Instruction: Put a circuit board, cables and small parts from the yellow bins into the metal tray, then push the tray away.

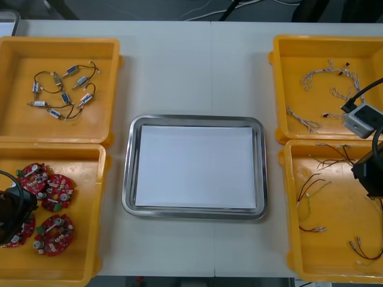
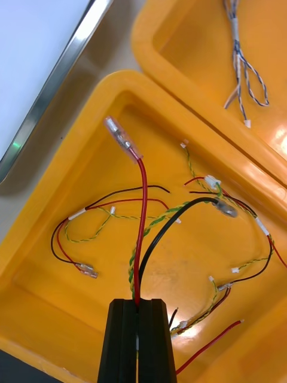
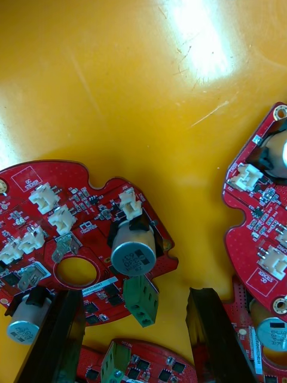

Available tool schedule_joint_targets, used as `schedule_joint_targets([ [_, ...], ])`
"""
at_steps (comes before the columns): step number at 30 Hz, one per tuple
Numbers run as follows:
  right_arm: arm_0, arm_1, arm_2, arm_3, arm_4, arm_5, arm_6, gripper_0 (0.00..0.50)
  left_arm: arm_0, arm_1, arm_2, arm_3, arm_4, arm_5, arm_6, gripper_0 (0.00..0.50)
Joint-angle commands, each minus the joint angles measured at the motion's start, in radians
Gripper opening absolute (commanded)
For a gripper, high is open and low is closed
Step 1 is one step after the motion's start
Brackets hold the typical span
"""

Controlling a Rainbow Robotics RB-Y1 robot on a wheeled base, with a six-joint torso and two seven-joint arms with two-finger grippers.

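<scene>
Front view:
- The tray [image 1: 127,170] sits mid-table between the 4 bins, white inside, with nothing in it.
- The left arm [image 1: 8,210] is down in the near left bin [image 1: 84,251], among 4 boards [image 1: 57,192].
- The right arm [image 1: 368,172] hangs over the near right bin [image 1: 335,245] of loose cables.
- The small parts [image 1: 63,89] lie in the far left bin [image 1: 60,49], and the twisted cables [image 1: 326,76] in the far right bin [image 1: 323,40].

Right wrist view:
- The right gripper [image 2: 137,311] is pinched shut on a red cable [image 2: 142,197], which runs out from the fingers to a clear-sleeved end.
- A black cable [image 2: 173,218] slips in beside it (we cannot tell whether it is caught too).

Left wrist view:
- The left gripper [image 3: 136,296] stands open, with its fingers [image 3: 51,335] either side of the edge of 1 board [image 3: 72,239].
- A green connector [image 3: 141,299] sits between them, and nothing is clamped.

Progress, as we judge it: early.
- 1 cable is gripped but not out of its bin, and a board is lined up for grasping.
- All deliveries are left to do, and so is the push.
</scene>
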Motion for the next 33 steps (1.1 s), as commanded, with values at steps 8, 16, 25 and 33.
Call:
schedule_joint_targets([
  [8,-0.025,-0.047,0.056,-0.073,-0.038,0.004,0.031,0.000,0.010,-0.028,-0.022,-0.004,-0.035,-0.010,0.072,0.333],
  [16,-0.034,-0.044,0.082,-0.073,-0.026,0.004,0.029,0.000,0.010,-0.037,-0.025,-0.004,-0.047,-0.010,0.074,0.000],
  [25,-0.059,-0.042,0.137,-0.068,0.020,0.004,0.025,0.000,0.010,-0.037,-0.011,-0.007,-0.059,0.003,0.066,0.000],
  [33,-0.072,-0.010,0.140,-0.038,0.014,0.004,0.031,0.000,0.003,-0.023,0.086,-0.075,-0.053,0.127,-0.021,0.000],
])
